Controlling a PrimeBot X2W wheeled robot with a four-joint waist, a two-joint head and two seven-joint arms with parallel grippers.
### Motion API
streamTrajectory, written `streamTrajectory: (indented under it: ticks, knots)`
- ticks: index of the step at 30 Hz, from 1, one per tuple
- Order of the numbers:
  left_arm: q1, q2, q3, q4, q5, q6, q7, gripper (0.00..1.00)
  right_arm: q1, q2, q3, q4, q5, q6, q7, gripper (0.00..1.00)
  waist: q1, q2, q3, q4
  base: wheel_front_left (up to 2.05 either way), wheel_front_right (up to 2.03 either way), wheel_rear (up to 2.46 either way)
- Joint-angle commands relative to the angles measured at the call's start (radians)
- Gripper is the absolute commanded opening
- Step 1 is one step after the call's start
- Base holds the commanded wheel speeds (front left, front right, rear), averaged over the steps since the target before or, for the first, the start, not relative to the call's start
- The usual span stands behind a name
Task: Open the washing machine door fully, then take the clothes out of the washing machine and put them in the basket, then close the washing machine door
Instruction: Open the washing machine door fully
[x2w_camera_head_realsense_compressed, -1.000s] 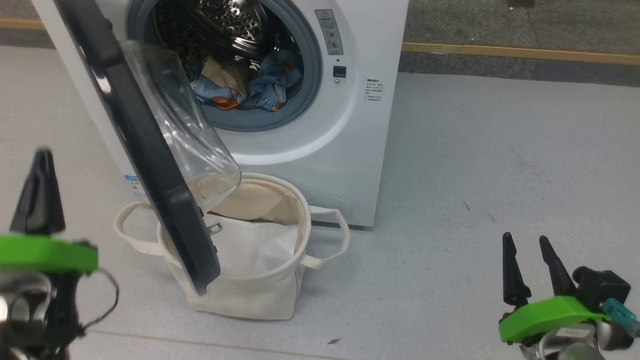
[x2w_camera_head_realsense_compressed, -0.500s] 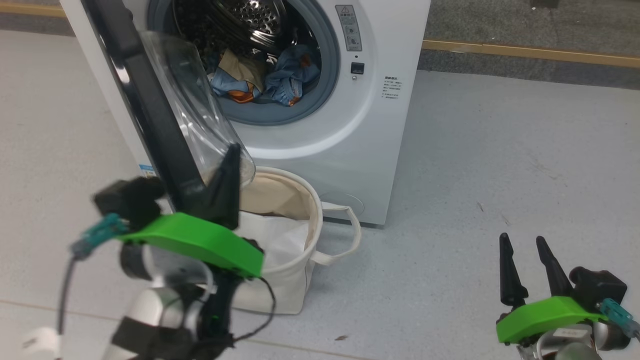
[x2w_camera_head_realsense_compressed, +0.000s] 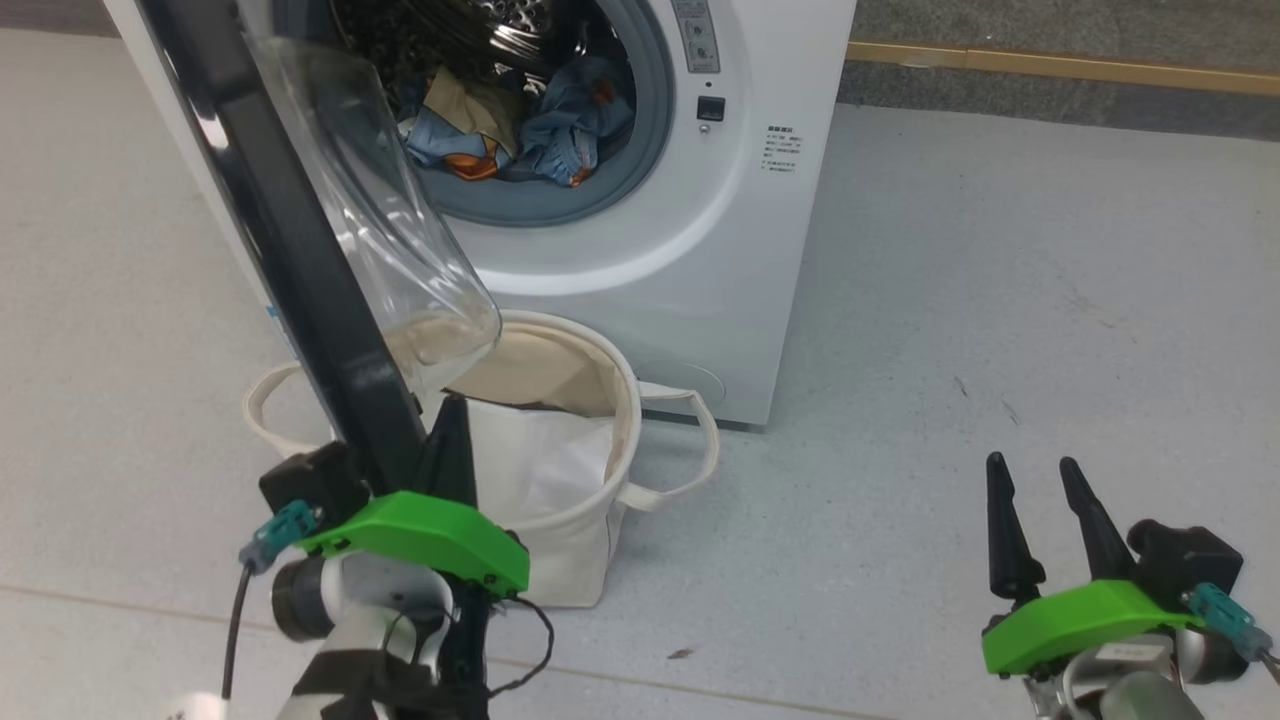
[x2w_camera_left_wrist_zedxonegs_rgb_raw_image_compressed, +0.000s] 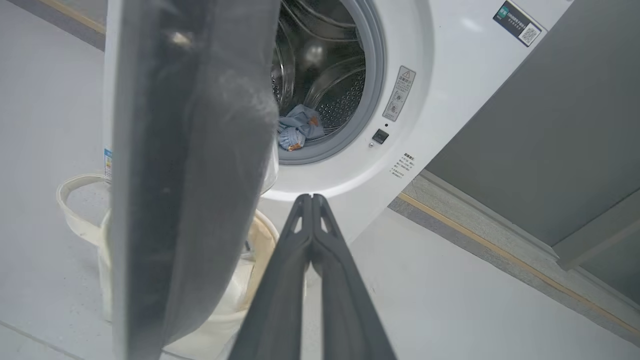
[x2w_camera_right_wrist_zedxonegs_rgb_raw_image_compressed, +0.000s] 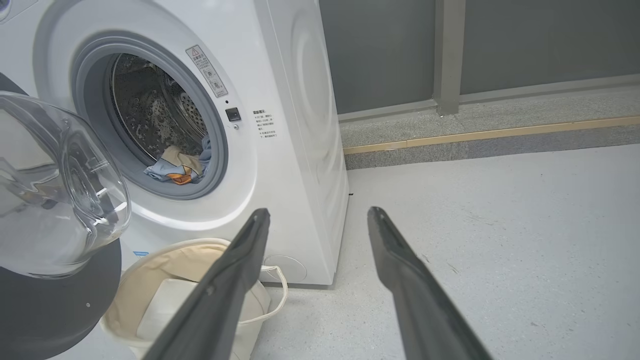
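Looking down from the head, we note the washing machine (x2w_camera_head_realsense_compressed: 700, 250) at the far left: a glossy white box with a round grey rubber-rimmed mouth and a perforated steel drum (x2w_camera_right_wrist_zedxonegs_rgb_raw_image_compressed: 160, 115). The clothes (x2w_camera_head_realsense_compressed: 510, 130) lie crumpled at the bottom of the drum, a soft light blue fabric mixed with a beige piece and orange patches.

The door (x2w_camera_head_realsense_compressed: 290, 250) stands swung out toward us, nearly edge-on. It has a wide shiny black rim. Its clear glass bowl (x2w_camera_head_realsense_compressed: 400, 230) bulges to the right, over the basket's mouth.

The basket (x2w_camera_head_realsense_compressed: 560, 540) sits on the floor (x2w_camera_head_realsense_compressed: 950, 300) just in front of the machine. It is a round cream canvas tub with loop handles and a beige lining, and a flat white sheet (x2w_camera_head_realsense_compressed: 540, 470) lies inside.

The left gripper (x2w_camera_head_realsense_compressed: 452, 405) has its two long dark tapered fingers pressed together with nothing between them. It is just right of the door's lower edge and in front of the basket. We cannot tell whether it touches the rim.

The right gripper (x2w_camera_head_realsense_compressed: 1032, 465) is at near right, well apart from the machine. Its fingers are spread wide and empty above the speckled grey floor.
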Motion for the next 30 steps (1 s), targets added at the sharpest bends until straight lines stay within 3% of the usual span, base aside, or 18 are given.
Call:
streamTrajectory:
  ticks: [1, 13, 24, 30]
  knots:
    - [-0.058, 0.001, 0.038, -0.016, 0.008, -0.005, -0.024, 0.00, -0.040, -0.010, 0.024, -0.034, 0.000, 0.001, -0.012, 1.00, 0.0000, 0.0000, 0.000, 0.001, 0.00, 0.00, 0.00]
    - [-0.090, 0.007, 0.058, 0.148, 0.024, -0.010, -0.147, 0.00, -0.036, 0.000, 0.061, -0.071, 0.012, 0.001, -0.012, 1.00, 0.0000, 0.0000, -0.011, 0.073, 0.00, 0.00, 0.00]
    - [-0.091, 0.034, 0.052, 0.177, 0.043, -0.007, -0.163, 0.00, -0.040, 0.014, 0.107, -0.066, 0.015, 0.001, -0.012, 1.00, 0.0000, 0.0000, -0.020, 0.225, 0.00, 0.00, 0.00]
    - [-0.136, 0.087, 0.067, 0.256, 0.041, -0.046, -0.170, 0.00, -0.048, 0.013, 0.128, -0.077, 0.010, 0.001, -0.012, 1.00, 0.0000, 0.0000, 0.001, 0.325, 0.00, 0.00, 0.00]
